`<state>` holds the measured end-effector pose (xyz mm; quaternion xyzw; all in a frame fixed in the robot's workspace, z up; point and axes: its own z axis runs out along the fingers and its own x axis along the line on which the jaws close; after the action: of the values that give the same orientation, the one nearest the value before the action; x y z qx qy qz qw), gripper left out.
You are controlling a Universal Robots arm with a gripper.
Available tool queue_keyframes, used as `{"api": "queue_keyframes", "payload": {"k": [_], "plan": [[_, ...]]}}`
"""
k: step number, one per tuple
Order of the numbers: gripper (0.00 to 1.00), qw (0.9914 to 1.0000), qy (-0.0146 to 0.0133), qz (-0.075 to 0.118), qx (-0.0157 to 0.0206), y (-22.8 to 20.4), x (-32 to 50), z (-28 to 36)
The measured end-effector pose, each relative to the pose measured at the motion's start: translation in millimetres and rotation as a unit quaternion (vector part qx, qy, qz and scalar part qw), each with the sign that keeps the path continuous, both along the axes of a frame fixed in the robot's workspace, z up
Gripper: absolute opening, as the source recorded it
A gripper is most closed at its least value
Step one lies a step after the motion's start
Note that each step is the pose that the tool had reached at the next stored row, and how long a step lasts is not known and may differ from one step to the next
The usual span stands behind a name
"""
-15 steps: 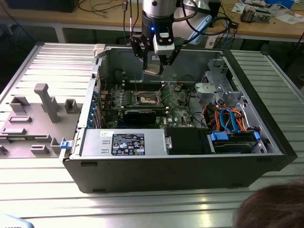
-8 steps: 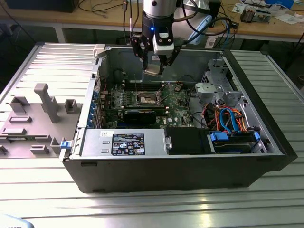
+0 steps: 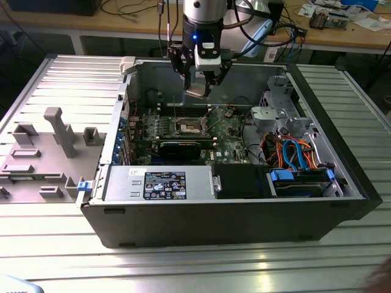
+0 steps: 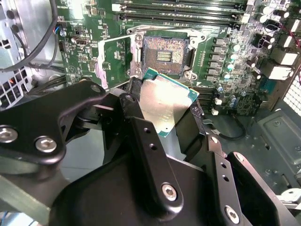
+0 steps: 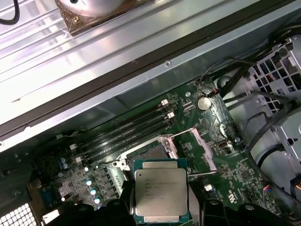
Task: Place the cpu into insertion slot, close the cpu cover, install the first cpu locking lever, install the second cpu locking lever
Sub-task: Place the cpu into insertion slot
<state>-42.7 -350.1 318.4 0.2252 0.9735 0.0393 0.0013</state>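
My gripper point(image 3: 198, 84) hangs inside the open computer case, shut on the cpu point(image 3: 197, 93). The cpu point(image 5: 161, 194) is a flat square chip with a silver-grey top and green edge, pinched at two sides by the black fingers point(image 4: 134, 101). It is held above and just to one side of the insertion slot point(image 4: 164, 55), a square socket with a dark pinned centre and metal rim on the green board. The cpu cover point(image 4: 113, 59), a thin silver frame with a window, is swung open beside the socket. A thin lever point(image 5: 181, 133) sticks out near it.
Long memory slots point(image 4: 178, 7) run beside the socket. A black graphics card point(image 3: 180, 146) lies in front of it in the exterior view, with the power supply point(image 3: 159, 183) nearer. A drive cage with blue and orange cables point(image 3: 293, 152) fills the right. A grey fixture point(image 3: 49, 146) sits outside the case.
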Motion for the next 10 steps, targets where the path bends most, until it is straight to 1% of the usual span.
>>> {"api": "queue_keyframes", "payload": {"k": [2, 10], "plan": [[0.55, 0.99997, 0.0001, -0.007, -0.0008, 0.0, 0.0, -0.2], [0.55, 0.99964, 0.0000, -0.027, -0.0015, 0.0, 0.0, -0.9]]}}
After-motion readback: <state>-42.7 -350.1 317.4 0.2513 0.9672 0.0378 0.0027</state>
